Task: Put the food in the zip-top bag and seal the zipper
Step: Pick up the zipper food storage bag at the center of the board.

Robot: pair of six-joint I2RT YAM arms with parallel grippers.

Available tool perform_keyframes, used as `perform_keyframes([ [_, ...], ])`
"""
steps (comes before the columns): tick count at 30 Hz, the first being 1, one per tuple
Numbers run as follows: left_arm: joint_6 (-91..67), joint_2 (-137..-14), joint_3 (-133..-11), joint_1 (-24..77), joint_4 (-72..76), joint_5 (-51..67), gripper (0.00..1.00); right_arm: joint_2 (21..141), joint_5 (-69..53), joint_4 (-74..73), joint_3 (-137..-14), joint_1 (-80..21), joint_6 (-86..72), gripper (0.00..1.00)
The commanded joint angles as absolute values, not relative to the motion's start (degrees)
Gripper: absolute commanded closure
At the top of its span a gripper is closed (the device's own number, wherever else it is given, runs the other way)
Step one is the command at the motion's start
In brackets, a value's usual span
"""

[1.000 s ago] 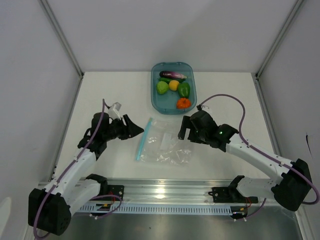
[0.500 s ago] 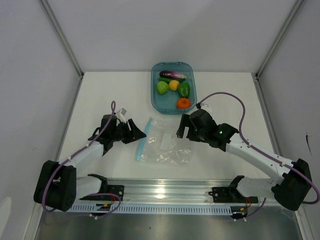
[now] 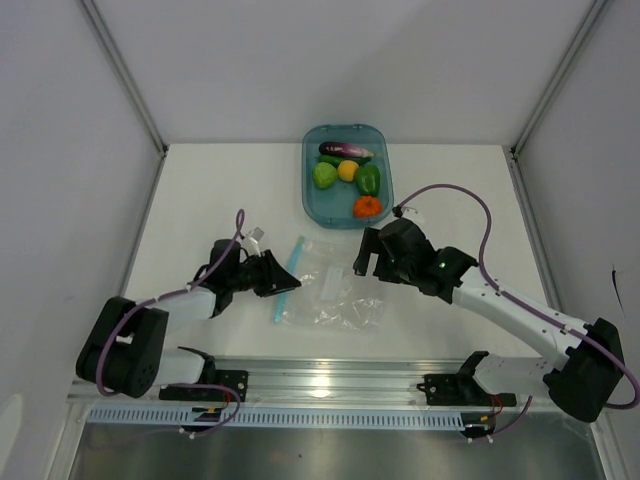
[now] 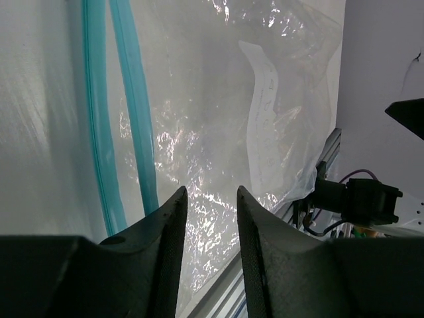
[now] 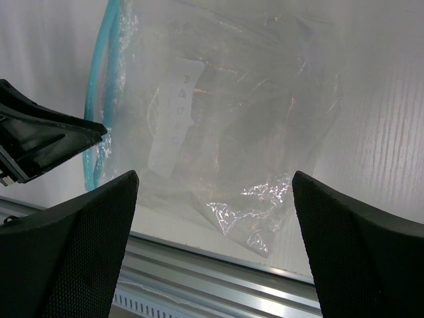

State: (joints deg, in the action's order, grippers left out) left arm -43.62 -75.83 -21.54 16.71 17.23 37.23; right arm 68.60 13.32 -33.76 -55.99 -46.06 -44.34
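Evidently we are opening the zip-top bag, flat on the table: left end effector narrowly parted beside the zipper, right end effector spread wide above, food in the tray, so next we should pinch one lip and lift.

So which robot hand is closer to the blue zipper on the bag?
Left. The left gripper reaches right up to the zipper, while the right gripper hovers over the opposite side of the bag, away from that strip.
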Motion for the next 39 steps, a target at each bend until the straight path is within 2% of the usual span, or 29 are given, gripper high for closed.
perform_keyframes([
  [1, -44.5, -70.5, -19.3, 17.0, 22.1, 36.8, 0.61, 67.1, 15.5, -33.0, -56.5, -46.3, -44.2, 0.01],
  [3, -44.0, -64.8, -18.3, 17.0, 21.2, 33.3, 0.59, 66.9, 15.6, -33.0, -56.3, -46.4, -44.1, 0.01],
  [7, -43.4, -53.3, -17.3, 17.0, 9.0, 18.7, 0.45, 66.6, 15.7, -33.0, -56.2, -46.3, -43.9, 0.01],
  [9, -43.1, -50.5, -17.2, 17.0, 5.9, 14.8, 0.42, 66.5, 15.6, -33.0, -56.4, -46.4, -43.8, 0.01],
  [14, -42.0, -53.2, -18.6, 17.0, 4.8, 16.1, 0.4, 66.6, 15.5, -32.9, -56.4, -46.4, -43.5, 0.01],
  [20, -43.2, -62.5, -19.0, 17.0, 8.4, 18.9, 0.46, 65.7, 16.1, -33.7, -56.5, -46.4, -43.2, 0.01],
  [28, -46.5, -67.9, -15.5, 17.0, 27.7, 31.2, 0.55, 65.1, 16.7, -34.1, -56.3, -46.4, -42.8, 0.01],
  [36, -46.6, -75.6, -14.9, 17.4, 33.0, 37.0, 0.61, 65.9, 16.2, -33.2, -56.2, -46.3, -43.1, 0.01],
  [39, -47.7, -78.1, -14.9, 17.5, 36.4, 39.1, 0.7, 66.2, 16.1, -33.0, -56.2, -46.3, -43.2, 0.01],
])
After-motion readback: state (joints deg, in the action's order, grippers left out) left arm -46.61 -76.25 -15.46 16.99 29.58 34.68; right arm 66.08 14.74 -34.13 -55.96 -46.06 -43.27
